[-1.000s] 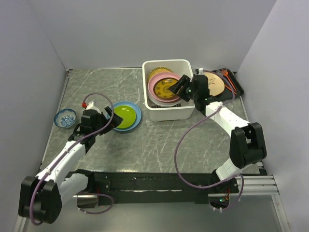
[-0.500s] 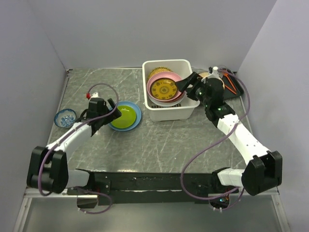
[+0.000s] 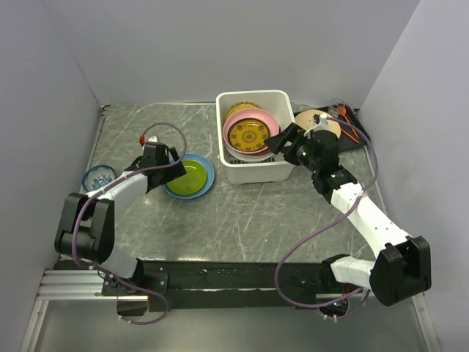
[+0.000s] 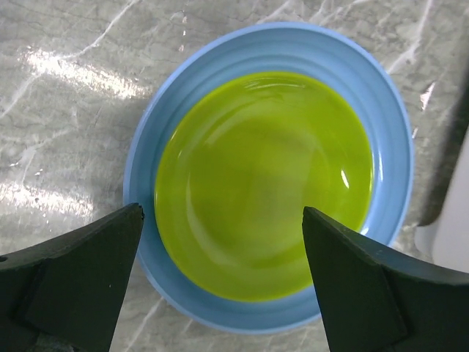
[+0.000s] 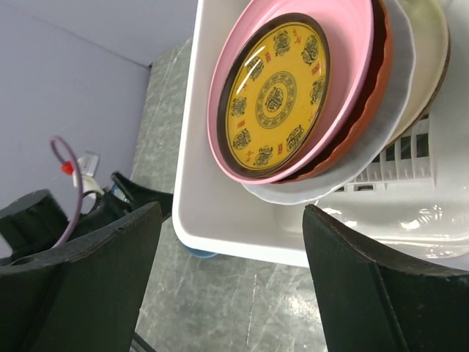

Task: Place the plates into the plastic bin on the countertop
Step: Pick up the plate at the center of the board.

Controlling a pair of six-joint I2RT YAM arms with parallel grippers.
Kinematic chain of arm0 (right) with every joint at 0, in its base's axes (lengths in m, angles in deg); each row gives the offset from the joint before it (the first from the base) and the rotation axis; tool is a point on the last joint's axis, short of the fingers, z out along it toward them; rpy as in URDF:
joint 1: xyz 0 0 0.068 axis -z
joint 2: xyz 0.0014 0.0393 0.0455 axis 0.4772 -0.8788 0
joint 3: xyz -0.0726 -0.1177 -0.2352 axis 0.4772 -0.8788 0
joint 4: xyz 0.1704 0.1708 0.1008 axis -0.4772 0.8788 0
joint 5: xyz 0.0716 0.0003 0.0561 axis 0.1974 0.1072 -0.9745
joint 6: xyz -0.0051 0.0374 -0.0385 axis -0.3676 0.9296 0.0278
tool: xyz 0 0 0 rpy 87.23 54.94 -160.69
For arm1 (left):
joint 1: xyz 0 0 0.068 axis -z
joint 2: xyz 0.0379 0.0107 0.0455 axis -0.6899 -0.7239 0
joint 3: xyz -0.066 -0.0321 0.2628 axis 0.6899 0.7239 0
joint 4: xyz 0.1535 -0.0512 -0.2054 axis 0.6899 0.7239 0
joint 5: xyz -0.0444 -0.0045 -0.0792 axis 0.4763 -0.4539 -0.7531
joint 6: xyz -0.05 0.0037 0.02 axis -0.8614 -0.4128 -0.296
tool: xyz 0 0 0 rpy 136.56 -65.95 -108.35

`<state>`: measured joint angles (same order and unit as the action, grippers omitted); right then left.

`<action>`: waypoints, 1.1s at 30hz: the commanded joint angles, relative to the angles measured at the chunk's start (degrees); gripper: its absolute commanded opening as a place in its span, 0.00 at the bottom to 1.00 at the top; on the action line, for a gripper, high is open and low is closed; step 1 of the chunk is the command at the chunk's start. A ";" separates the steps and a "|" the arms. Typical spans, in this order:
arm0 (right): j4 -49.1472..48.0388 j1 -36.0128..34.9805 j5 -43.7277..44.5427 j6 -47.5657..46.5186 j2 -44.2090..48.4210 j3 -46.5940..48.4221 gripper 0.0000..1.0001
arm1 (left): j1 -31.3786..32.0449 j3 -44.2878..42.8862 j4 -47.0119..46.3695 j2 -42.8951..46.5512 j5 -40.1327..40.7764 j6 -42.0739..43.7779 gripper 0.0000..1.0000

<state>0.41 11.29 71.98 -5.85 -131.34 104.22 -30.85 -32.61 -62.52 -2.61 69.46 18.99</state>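
Left of the plastic bin (image 3: 256, 170), the left gripper (image 4: 221, 214) has slid in closer than it was half a second ago and now hangs right over the green plate (image 4: 264, 183), fingers spread wide and gripping nothing. That green plate sits nested in the blue plate (image 4: 385, 125), and both lie flat on the countertop (image 3: 242, 213) just off the bin's left wall, same spot as before.

Over at the bin's right side, the right gripper (image 5: 232, 211) has drawn back. A second ago it was open beside the yellow patterned plate (image 5: 275, 95) in the bin. Now its jaws stand well apart and empty, near the bin's right front corner. The yellow patterned plate rests inside the pink plate (image 5: 355, 37), with the red plate (image 5: 386, 70) and the white plate (image 5: 344, 172) stacked behind it, the whole pile tilted inside the bin.

Right of the bin a cream plate (image 3: 333, 128) lies on the black tray (image 3: 360, 132), partly hidden by the right arm. Far left of the bin sits the small blue bowl (image 3: 97, 178), unmoved
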 commanded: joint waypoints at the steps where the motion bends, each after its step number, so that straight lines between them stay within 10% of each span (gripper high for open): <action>1: -3.21 0.07 -1.65 -0.49 2.35 -1.21 0.84 | -0.12 -2.82 -1.13 -1.98 1.28 1.05 0.94; 12: -2.25 0.16 -2.27 -1.11 4.72 -2.44 0.84 | -0.12 1.13 -7.28 -6.12 -7.33 -2.02 0.83; 16: -2.68 0.08 -3.05 -0.93 4.47 -2.09 0.85 | -0.03 2.28 -7.64 -6.29 -9.09 -2.38 0.58; 20: -3.65 0.16 -4.55 -0.23 3.41 -1.92 0.84 | -0.03 2.02 -7.64 -6.12 -8.92 -2.11 0.03; 33: -4.18 -0.01 -4.90 0.39 3.93 -2.27 0.85 | -0.03 3.95 -7.11 0.73 -6.99 -3.87 0.01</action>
<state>-1.54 11.29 67.50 -5.41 -128.47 101.69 -30.96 -29.55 -69.16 -6.13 61.62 15.87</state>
